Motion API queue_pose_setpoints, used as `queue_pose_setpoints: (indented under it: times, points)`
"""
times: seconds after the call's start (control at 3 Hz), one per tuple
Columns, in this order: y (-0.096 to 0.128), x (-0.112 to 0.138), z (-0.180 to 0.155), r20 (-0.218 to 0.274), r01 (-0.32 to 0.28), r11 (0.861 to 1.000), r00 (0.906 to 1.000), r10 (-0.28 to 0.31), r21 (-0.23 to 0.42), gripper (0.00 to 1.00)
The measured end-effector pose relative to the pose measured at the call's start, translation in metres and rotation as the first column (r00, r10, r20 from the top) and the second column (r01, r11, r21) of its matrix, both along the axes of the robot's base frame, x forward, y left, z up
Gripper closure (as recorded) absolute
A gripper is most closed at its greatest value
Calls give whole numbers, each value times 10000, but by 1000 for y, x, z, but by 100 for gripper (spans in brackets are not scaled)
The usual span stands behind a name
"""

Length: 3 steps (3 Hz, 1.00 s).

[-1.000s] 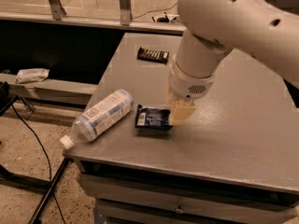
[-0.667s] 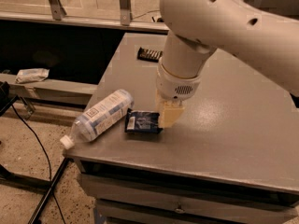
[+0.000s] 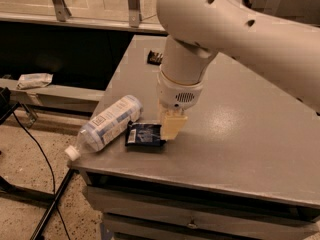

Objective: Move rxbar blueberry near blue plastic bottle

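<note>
Lying flat on the grey table near its front-left edge: the rxbar blueberry, dark navy wrapper glossy, small white patch at the left end. Touching or nearly touching, on its left, the blue plastic bottle, tipped on its side, white cap poking out past the table's corner toward the floor, pale label with a white square mark facing up. Pressed against the bar's right end from above, the gripper, pale yellowish fingertips pointing straight down at the tabletop; cannot tell whether parted or closed, since only one blunt block of fingertip shows from this side, and cannot tell whether clamped on the wrapper or merely touching its edge. Rising from the gripper, a white cylindrical wrist with a small speaker-like grille, then the thick white arm sweeping up and away to the right across the upper part of the view. Farther back on the table, partly hidden behind the wrist, a second dark bar near the rear-left edge, well apart from the first. Off to the left and lower, on a ledge below a dark wall, a crumpled pale wrapper. Beneath, speckled floor with a black cable trailing across it.
</note>
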State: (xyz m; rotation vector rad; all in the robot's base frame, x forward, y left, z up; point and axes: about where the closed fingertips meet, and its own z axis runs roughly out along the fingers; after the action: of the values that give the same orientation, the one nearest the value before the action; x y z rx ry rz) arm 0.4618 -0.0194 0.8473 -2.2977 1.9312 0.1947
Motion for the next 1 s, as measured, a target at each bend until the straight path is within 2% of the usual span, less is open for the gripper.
queue_pose_setpoints:
  times: [0.67,1.0]
  points:
    - [8,-2,-9,-670,375,9991,9971,-362,180,5]
    - [-11,7,-6,-762,980,9946,9925,-952,339,0]
